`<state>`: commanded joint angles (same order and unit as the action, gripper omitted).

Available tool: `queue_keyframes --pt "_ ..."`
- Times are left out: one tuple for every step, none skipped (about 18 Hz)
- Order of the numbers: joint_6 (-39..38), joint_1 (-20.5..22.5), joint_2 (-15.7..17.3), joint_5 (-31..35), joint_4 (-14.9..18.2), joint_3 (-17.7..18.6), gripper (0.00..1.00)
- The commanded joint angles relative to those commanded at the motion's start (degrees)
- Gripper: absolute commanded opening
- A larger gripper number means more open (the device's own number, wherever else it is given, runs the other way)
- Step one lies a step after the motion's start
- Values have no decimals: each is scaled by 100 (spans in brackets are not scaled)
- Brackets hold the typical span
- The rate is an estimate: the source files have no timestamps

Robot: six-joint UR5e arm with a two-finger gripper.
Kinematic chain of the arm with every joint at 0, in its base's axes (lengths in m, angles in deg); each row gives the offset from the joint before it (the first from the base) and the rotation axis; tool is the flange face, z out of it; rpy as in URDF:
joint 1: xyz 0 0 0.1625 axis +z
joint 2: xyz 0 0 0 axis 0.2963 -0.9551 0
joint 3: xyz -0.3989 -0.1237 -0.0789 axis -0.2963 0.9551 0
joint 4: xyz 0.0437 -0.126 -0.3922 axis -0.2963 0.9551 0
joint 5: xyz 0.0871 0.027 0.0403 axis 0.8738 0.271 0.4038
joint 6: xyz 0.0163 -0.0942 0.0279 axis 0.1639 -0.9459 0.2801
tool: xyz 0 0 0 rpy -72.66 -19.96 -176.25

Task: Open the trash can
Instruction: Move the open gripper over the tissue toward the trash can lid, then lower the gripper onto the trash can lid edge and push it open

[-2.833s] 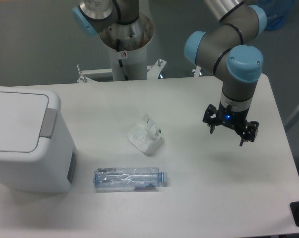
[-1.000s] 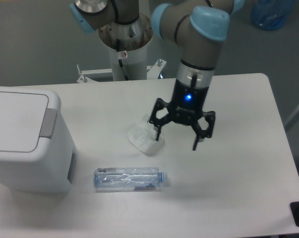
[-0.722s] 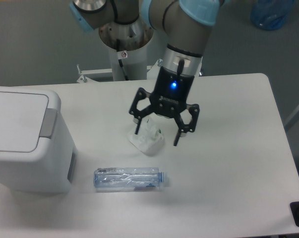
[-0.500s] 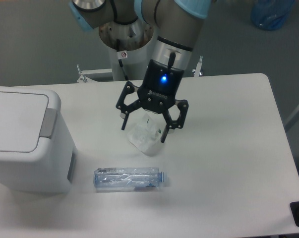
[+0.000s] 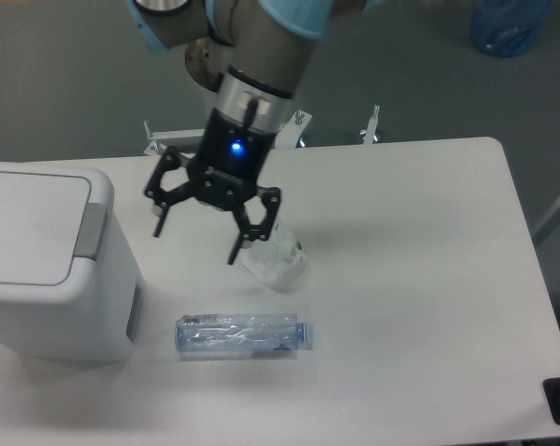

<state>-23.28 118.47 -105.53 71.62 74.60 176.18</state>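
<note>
Nearest the front edge of the white desk (image 5: 428,307), a clear crushed plastic bottle with a blue neck ring (image 5: 244,335) is being seen lying on its side, its length running parallel to that front edge. At the left edge, the large white boxy plastic trash can with rounded corners (image 5: 52,269) is being shown upright, its flat white lid (image 5: 27,228) lying closed and the grey rectangular tab (image 5: 91,230) being presented at the rim on the side facing the desk's middle. Further in, toward the centre, a crumpled piece of clear and white plastic wrapping (image 5: 275,258) is being partly covered by one black finger. Above it, the black two-finger gripper (image 5: 196,237) is being held over the desk between the wrapping and the trash can, apart from the can; its fingers (image 5: 239,243) are spread wide with nothing between them, and a blue light is being shown on its body. Toward the rear edge, the grey arm (image 5: 261,65) with light-blue joint caps is being seen reaching down from its mount.
</note>
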Motion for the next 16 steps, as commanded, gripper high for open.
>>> queue_keyframes --pt "0 -35 0 17 9 0 100" --pt "0 -53 -35 70 9 9 100" --pt "0 -71 -61 131 9 0 100" --pt "0 -149 -96 141 9 0 100" --pt "-9 -211 -123 193 17 9 100" --pt "-9 -237 -132 280 18 35 100" --pt "0 -273 -149 333 9 70 100" --pt "-9 -308 -167 369 9 70 100" --pt "-9 -352 -167 369 9 79 100" --pt "-26 -387 -167 369 9 88 100" --pt "-113 -422 -167 369 9 88 100" --pt "-219 -457 -167 369 0 79 100" --pt "-289 -466 -158 369 0 79 100" --pt "-308 -475 -150 369 -9 79 100" --pt "-308 -475 -149 369 -9 62 100" --pt "-316 -475 -149 369 -9 53 100"
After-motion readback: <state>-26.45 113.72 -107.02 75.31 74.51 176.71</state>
